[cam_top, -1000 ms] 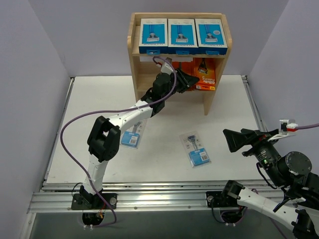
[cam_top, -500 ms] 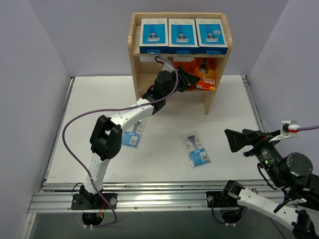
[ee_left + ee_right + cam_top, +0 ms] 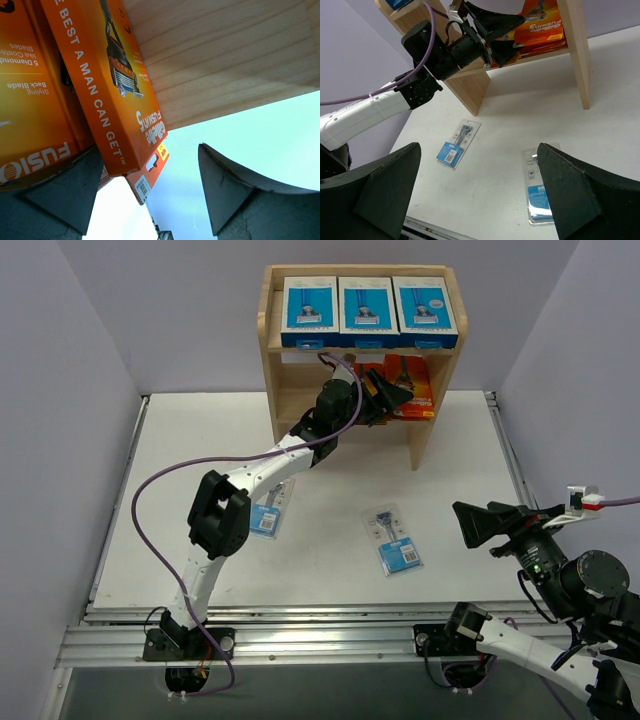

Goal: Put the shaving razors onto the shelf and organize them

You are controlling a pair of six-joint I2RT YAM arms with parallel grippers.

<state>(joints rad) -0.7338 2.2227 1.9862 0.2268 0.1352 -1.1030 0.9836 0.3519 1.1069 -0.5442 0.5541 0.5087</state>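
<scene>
The wooden shelf (image 3: 272, 340) stands at the back of the table. Three blue-and-white razor boxes (image 3: 366, 310) line its top tier. Orange razor boxes (image 3: 412, 385) sit on the middle tier. My left gripper (image 3: 392, 395) reaches into that tier and is open. In the left wrist view an orange box (image 3: 110, 85) leans by the left finger (image 3: 60, 195), well apart from the right finger, with a second orange box (image 3: 30, 90) behind it. Two blister-card razors (image 3: 396, 540) (image 3: 267, 512) lie flat on the table. My right gripper (image 3: 478, 525) hovers open at the right, empty.
The left arm's purple cable (image 3: 150, 490) loops over the table's left side. The shelf's side panel (image 3: 575, 55) stands just right of the table's centre, at the back. Grey walls close in both sides, and a metal rail (image 3: 300, 635) runs along the near edge.
My left jaws have spread apart, letting go of the orange box on the middle tier, and the arm has pushed slightly deeper. The right arm has barely moved.
</scene>
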